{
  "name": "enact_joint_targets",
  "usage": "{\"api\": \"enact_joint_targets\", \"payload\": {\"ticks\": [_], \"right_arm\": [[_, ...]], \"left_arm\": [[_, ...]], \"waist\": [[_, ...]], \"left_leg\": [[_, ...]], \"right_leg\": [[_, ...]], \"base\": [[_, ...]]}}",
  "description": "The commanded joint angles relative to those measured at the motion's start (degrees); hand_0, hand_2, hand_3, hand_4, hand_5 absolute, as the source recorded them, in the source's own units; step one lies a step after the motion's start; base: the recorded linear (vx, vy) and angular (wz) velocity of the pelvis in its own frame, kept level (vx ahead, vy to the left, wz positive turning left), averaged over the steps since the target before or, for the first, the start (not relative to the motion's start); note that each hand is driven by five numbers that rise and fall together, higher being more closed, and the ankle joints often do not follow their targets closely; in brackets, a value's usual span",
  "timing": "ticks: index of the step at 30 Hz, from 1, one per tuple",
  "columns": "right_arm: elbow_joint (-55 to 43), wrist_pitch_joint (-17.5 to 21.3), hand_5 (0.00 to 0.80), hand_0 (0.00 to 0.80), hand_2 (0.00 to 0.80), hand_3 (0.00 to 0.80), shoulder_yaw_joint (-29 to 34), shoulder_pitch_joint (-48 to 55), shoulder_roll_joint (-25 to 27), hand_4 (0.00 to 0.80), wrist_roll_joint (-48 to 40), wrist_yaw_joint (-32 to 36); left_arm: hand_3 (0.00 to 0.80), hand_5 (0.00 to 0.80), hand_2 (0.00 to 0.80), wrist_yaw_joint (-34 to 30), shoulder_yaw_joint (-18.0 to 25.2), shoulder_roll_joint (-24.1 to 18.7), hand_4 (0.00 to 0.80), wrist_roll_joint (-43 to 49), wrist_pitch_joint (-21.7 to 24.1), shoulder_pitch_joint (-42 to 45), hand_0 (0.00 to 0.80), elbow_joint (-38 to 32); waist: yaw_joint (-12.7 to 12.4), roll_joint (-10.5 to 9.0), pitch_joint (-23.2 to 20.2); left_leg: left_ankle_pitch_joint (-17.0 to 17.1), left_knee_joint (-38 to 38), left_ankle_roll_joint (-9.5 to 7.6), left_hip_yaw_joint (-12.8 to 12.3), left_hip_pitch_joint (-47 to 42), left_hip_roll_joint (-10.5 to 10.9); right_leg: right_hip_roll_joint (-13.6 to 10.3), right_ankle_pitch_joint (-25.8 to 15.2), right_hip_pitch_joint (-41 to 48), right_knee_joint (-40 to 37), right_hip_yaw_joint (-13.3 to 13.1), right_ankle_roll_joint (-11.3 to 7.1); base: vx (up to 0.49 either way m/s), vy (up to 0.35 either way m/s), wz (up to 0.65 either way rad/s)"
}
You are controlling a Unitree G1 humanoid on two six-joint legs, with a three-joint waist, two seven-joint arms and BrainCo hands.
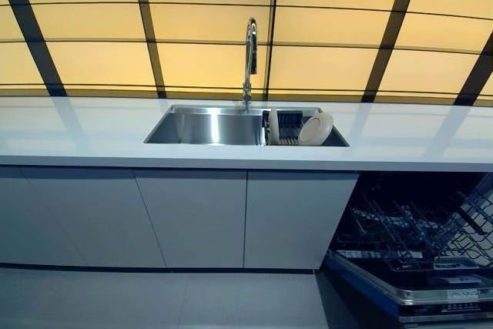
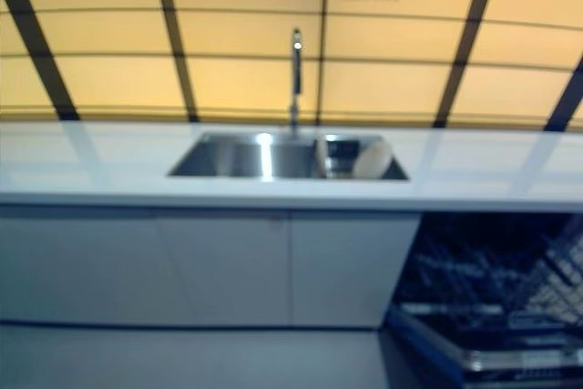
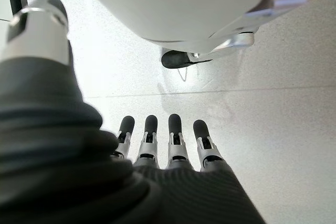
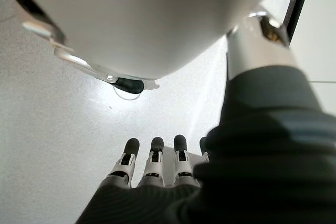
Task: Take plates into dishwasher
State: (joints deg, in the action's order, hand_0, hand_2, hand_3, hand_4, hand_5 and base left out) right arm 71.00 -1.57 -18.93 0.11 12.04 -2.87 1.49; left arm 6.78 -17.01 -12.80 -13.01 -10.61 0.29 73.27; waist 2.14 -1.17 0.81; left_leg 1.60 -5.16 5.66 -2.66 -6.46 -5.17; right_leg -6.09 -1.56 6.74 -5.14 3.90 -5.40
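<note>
Two white plates stand in a dark rack (image 1: 288, 127) at the right end of the steel sink (image 1: 208, 126): a large one (image 1: 316, 129) leaning right and a thinner one (image 1: 273, 125) upright on edge. The dishwasher (image 1: 420, 244) under the counter at the lower right stands open, with its wire rack (image 1: 416, 225) pulled out. Neither hand shows in the eye views. My left hand (image 3: 163, 148) hangs over the floor with straight fingers and holds nothing. My right hand (image 4: 155, 169) hangs the same way, fingers straight and empty.
A white counter (image 1: 92, 132) runs across the view with a tall tap (image 1: 249, 55) behind the sink. Grey cabinet doors (image 1: 192, 217) sit below it. A yellow panelled wall with dark bars stands behind. Grey floor (image 1: 154, 302) lies before the cabinets.
</note>
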Motion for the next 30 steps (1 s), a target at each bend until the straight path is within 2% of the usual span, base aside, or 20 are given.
{"api": "enact_joint_targets", "payload": {"ticks": [1,4,6,8,10,11,15,16,17,19,21,22,27,28,30], "right_arm": [[0.77,0.27,0.0,0.0,0.0,0.0,-2.41,-3.62,-0.66,0.0,0.9,1.03],[0.47,1.64,0.0,0.0,0.0,0.0,-2.88,-3.49,-0.7,0.0,1.47,1.47],[0.16,4.14,0.0,0.0,0.0,0.0,-3.19,-3.41,-0.69,0.0,0.74,2.83],[-1.46,7.29,0.0,0.0,0.0,0.0,-3.44,-3.56,-0.47,0.0,-2.35,6.54],[-4.05,8.29,0.0,0.0,0.0,0.0,-3.51,-3.8,0.13,0.0,-4.39,9.26],[-8.36,9.87,0.0,0.0,0.0,0.0,-3.94,-4.33,1.41,0.0,-4.81,11.51],[-18.09,11.87,0.0,0.0,0.0,0.0,-4.35,-6.11,5.29,0.0,-7.9,14.52],[-22.61,12.75,0.0,0.0,0.0,0.0,-3.94,-7.5,7.85,0.0,-8.56,15.96],[-22.65,12.73,0.0,0.0,0.0,0.0,-3.93,-7.48,7.88,0.0,-8.57,15.98],[-26.3,14.07,0.0,0.0,0.0,0.0,-2.89,-10.01,11.68,0.0,-10.47,17.97],[-29.12,12.92,0.0,0.0,0.0,0.0,-1.34,-13.57,14.66,0.0,-12.95,21.45],[-32.63,10.62,0.0,0.0,0.0,0.0,-0.33,-16.39,16.92,0.0,-15.33,24.36],[-36.29,7.36,0.0,0.0,0.0,0.0,0.38,-22.29,19.99,0.0,-17.65,26.68],[-38.28,3.67,0.0,0.0,0.0,0.0,0.26,-28.08,21.48,0.0,-21.3,28.59],[-39.97,1.47,0.0,0.0,0.0,0.0,0.51,-30.69,22.18,0.0,-24.51,29.11]], "left_arm": [[0.0,0.0,0.0,-0.41,-0.76,2.53,0.0,1.89,-0.03,-5.12,0.0,3.21],[0.0,0.0,0.0,-1.02,-0.83,2.51,0.0,2.19,0.26,-4.95,0.0,3.08],[0.0,0.0,0.0,-1.1,-0.82,2.5,0.0,2.49,0.43,-4.67,0.0,3.04],[0.0,0.0,0.0,-1.32,-0.83,2.33,0.0,3.31,0.16,-4.65,0.0,2.66],[0.0,0.0,0.0,-1.54,-0.89,1.9,0.0,3.99,-0.02,-4.53,0.0,2.25],[0.0,0.0,0.0,-1.99,-1.13,1.03,0.0,5.21,-0.58,-4.44,0.0,1.66],[0.0,0.0,0.0,-3.22,-1.84,-1.01,0.0,8.0,-0.9,-4.07,0.0,0.55],[0.0,0.0,0.0,-3.8,-2.11,-1.82,0.0,9.03,-0.41,-3.81,0.0,0.2],[0.0,0.0,0.0,-3.8,-2.11,-1.81,0.0,9.03,-0.4,-3.82,0.0,0.21],[0.0,0.0,0.0,-4.53,-2.49,-2.51,0.0,10.31,0.21,-3.81,0.0,0.08],[0.0,0.0,0.0,-5.0,-2.88,-2.8,0.0,11.69,0.46,-3.35,0.0,0.02],[0.0,0.0,0.0,-5.25,-2.95,-3.04,0.0,13.02,0.57,-2.82,0.0,0.07],[0.0,0.0,0.0,-5.88,-3.61,-3.87,0.0,14.53,-0.15,-2.5,0.0,-0.32],[0.0,0.0,0.0,-6.55,-4.16,-4.74,0.0,15.16,-0.42,-2.69,0.0,-0.36],[0.0,0.0,0.0,-6.6,-4.03,-5.17,0.0,15.01,-0.5,-2.58,0.0,-0.46]], "waist": [[-0.58,-0.69,2.74],[-0.69,-0.66,2.86],[-0.82,-0.72,2.85],[-1.09,-0.9,2.92],[-1.23,-1.11,3.03],[-1.48,-1.59,3.17],[-2.02,-2.42,3.4],[-2.15,-2.76,3.44],[-2.17,-2.74,3.46],[-2.38,-3.09,3.36],[-2.55,-3.16,3.17],[-2.58,-3.28,2.92],[-2.94,-3.44,2.69],[-3.45,-3.46,2.85],[-3.69,-3.42,2.89]], "left_leg": [[-1.53,0.8,-6.7,0.19,-1.07,6.88],[-1.51,0.74,-6.67,0.34,-0.98,6.89],[-1.48,0.74,-6.63,0.4,-0.95,6.87],[-1.41,0.79,-6.61,0.6,-0.88,6.92],[-1.41,0.87,-6.58,0.71,-0.86,6.94],[-1.35,1.08,-6.55,0.78,-0.66,6.94],[-1.31,1.16,-6.55,0.65,-0.43,6.75],[-1.42,1.16,-6.51,0.4,-0.46,6.62],[-1.43,1.16,-6.51,0.39,-0.48,6.61],[-1.63,0.97,-6.45,0.02,-0.65,6.38],[-1.91,0.66,-6.3,-0.22,-1.17,6.15],[-2.09,0.5,-6.1,-0.52,-1.51,5.95],[-2.24,0.37,-5.8,-0.77,-1.83,5.65],[-2.19,0.46,-5.69,-0.72,-1.91,5.44],[-2.26,0.54,-5.71,-0.56,-2.08,5.23]], "right_leg": [[4.36,-1.41,-0.44,1.43,-0.08,2.43],[4.34,-1.31,-0.43,1.35,0.08,2.43],[4.28,-1.32,-0.41,1.35,0.21,2.4],[4.25,-1.4,-0.4,1.38,0.41,2.36],[4.21,-1.41,-0.38,1.42,0.53,2.29],[4.2,-1.45,-0.52,1.56,0.59,2.23],[4.31,-1.66,-0.72,1.5,0.85,2.21],[4.35,-1.71,-0.8,1.41,0.79,2.18],[4.35,-1.7,-0.79,1.42,0.78,2.18],[4.39,-1.85,-0.79,1.21,0.74,2.06],[4.4,-1.84,-0.46,0.95,0.73,1.99],[4.41,-1.79,-0.25,0.83,0.73,1.95],[4.32,-1.7,-0.01,0.84,0.9,1.89],[4.29,-1.34,0.21,1.28,1.46,2.1],[4.42,-0.69,0.37,2.03,1.74,2.36]], "base": [[0.0,0.0,0.0],[0.0,0.0,0.0],[0.015,-0.001,0.02],[0.029,-0.019,0.06],[0.013,-0.052,0.05],[0.003,-0.091,0.05],[-0.003,-0.084,0.06],[-0.006,-0.057,0.02],[-0.005,-0.068,0.0],[0.02,-0.046,-0.01],[0.067,-0.032,0.02],[0.061,-0.025,0.02],[0.05,-0.038,-0.01],[0.041,-0.046,0.02],[0.06,-0.049,0.04]]}}
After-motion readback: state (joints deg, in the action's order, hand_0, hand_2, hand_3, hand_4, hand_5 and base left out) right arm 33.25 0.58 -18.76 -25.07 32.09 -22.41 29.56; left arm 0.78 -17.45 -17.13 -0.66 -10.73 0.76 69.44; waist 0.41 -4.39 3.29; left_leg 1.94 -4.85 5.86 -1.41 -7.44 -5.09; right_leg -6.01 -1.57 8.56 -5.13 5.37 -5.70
